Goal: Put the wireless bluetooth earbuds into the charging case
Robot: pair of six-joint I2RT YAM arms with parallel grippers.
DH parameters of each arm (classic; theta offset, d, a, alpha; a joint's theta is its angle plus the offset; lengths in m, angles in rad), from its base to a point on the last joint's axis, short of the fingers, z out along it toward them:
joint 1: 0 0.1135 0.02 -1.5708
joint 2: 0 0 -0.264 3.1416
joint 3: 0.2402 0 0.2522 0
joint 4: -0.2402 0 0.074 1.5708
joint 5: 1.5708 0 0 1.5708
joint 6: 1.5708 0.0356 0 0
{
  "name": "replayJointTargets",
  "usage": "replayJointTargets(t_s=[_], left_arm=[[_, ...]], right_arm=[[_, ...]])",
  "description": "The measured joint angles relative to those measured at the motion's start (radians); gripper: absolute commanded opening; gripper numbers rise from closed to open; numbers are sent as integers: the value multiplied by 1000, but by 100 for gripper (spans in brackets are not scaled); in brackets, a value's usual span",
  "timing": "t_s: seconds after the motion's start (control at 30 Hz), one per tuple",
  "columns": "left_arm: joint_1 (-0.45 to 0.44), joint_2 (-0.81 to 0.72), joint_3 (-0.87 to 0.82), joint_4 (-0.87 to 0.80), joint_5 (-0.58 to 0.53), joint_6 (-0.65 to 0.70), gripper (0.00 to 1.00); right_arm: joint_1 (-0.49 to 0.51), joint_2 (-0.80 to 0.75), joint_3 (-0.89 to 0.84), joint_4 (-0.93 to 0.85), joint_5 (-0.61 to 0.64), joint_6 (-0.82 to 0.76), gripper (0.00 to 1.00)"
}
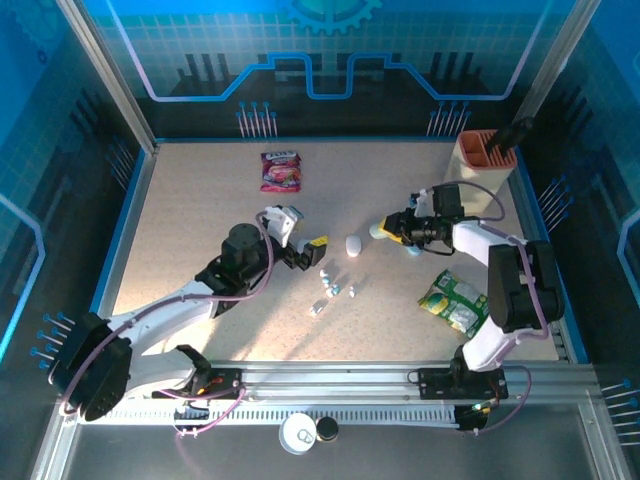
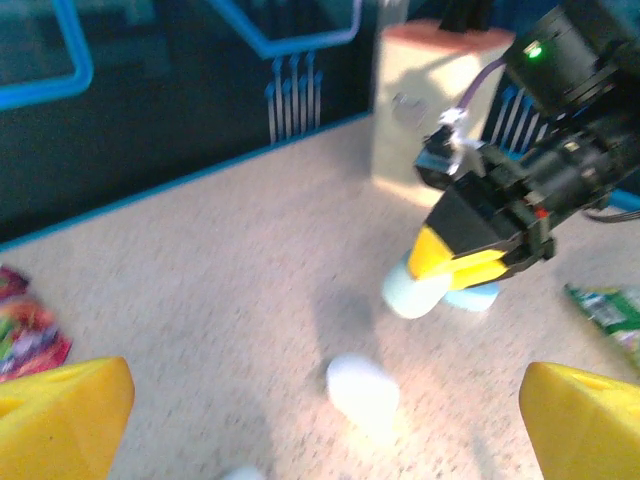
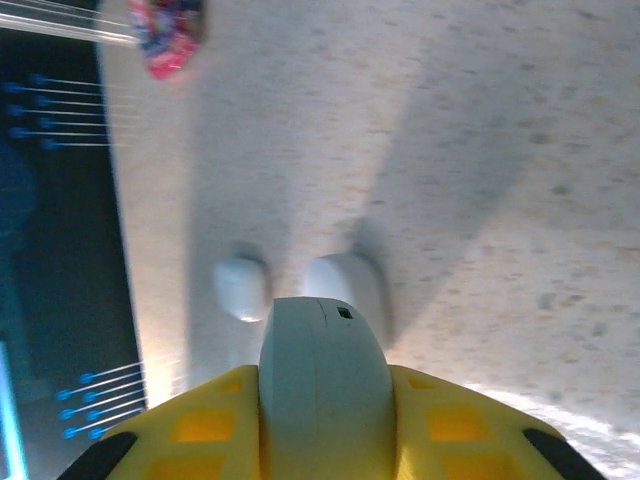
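Hovering at nine o'clock of the loose case [image 1: 352, 246] with left gripper [image 1: 308, 253] released; grasping pale case [image 3: 322, 370] in right gripper [image 1: 388, 230].

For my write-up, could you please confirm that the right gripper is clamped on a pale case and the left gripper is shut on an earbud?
Not quite: the left gripper stands wide open and empty, as the left wrist view shows. The right gripper is indeed clamped on a pale case.
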Motion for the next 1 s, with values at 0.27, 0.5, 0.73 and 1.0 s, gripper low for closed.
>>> replayJointTargets(t_s=[0.27,0.5,0.73,1.0], left_arm=[[0,77,73,-151,-134,-23,99],[21,113,117,-248,-183,-121,99],[196,155,204,-417,-111,-399,99],[395,182,205,-517,103,-704,99]], right_arm=[[-5,82,3,-45,78,-89,44],[-4,-18,36,-161,181,-200,68],[106,-124,120,-238,285,-383,84],[445,-40,293,-316,358,-812,94]])
